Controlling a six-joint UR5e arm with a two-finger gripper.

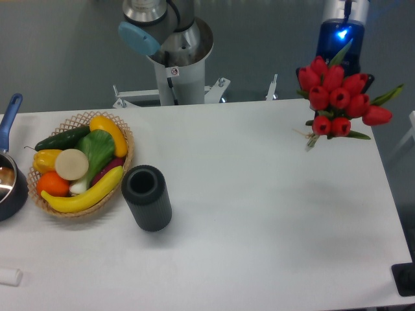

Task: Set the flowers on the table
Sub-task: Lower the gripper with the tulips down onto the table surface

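Over the table's (259, 214) far right corner, your gripper (340, 65) holds the flowers (337, 97).
You see the bunch raised above the white top, well apart from the basket (123, 172) and dark cylinder (146, 197).

The arm's grey base column (174, 61) stands at the top centre, with a blue-capped joint (138, 37) on its left side. At the top right the wrist, lit blue, points downward. The gripper (340, 78) below it is mostly hidden, so how its jaws stand cannot be told.
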